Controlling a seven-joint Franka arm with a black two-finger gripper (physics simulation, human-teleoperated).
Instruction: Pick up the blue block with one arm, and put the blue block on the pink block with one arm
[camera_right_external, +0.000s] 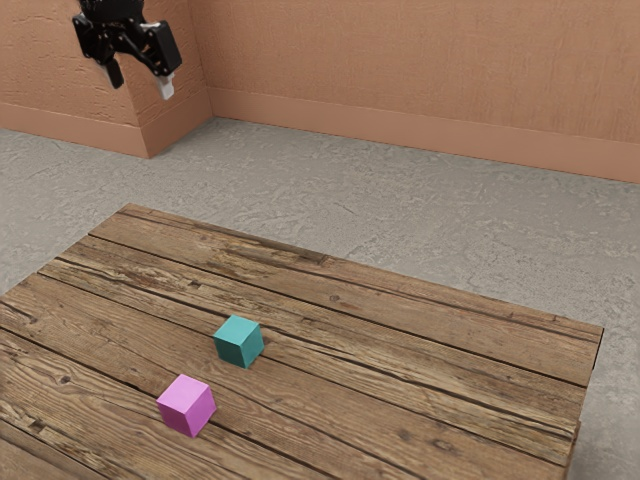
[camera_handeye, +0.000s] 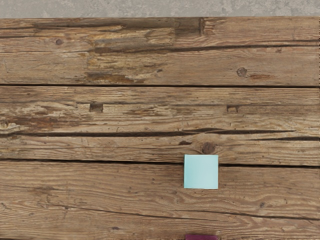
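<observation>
Terracotta plaster walls with a matching skirting run behind a grey, speckled floor. In front stands a weathered wooden plank table with dark seams and knots.

The black gripper hangs high in the exterior view's upper left, seen against the wall beyond the table's far corner and well above the tabletop. Its two fingers point downward and stand clearly apart with nothing between them. One ends in a pale tip.

Both blocks rest on the table, well apart from the hand. The blue block, teal in shade, sits flat on the planks toward the exterior view's left half, one corner turned toward the camera. The pink block lies near it, closer to the camera and a little toward the exterior view's left. The two are close neighbours but do not touch, with a strip of bare wood between them.

From the wrist camera, looking straight down, the blue block shows as a pale square top face just beside a plank seam. A thin magenta sliver of the pink block shows in line with it, separated by bare plank. A band of grey floor shows past the table's far edge.
</observation>
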